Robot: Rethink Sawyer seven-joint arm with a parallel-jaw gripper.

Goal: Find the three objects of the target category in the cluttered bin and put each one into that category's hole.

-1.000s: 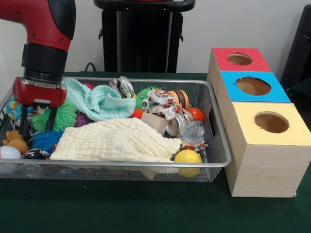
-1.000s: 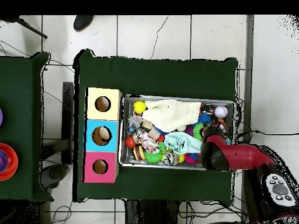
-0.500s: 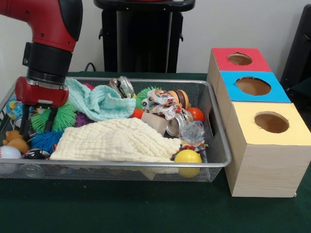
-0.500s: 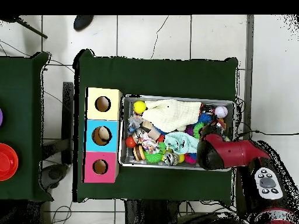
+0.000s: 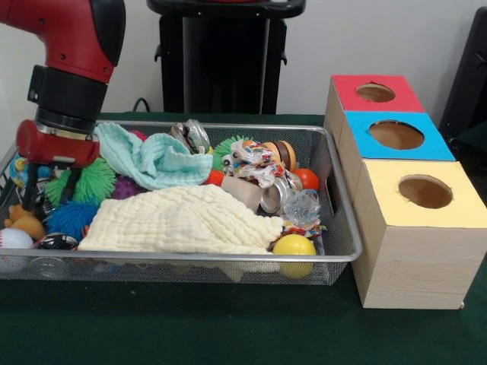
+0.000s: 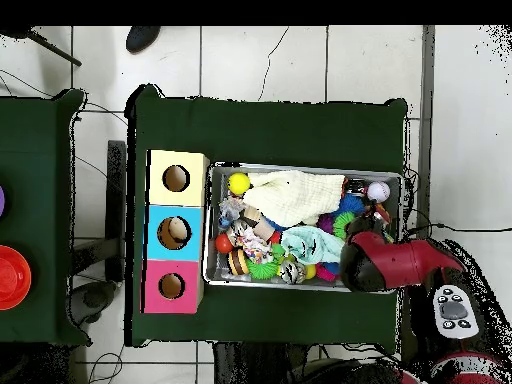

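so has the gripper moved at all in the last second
Yes, slightly. In the front view the gripper has shifted a little left against the fixed wire bin, exposing more of the green spiky ball beside it.

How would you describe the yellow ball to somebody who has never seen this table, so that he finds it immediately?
Start at the wire bin on the green table and go to the corner beside the yellow-topped box. The yellow ball lies there against the front wall, next to the cream cloth. It is smooth and plain yellow, while the balls near the gripper are spiky.
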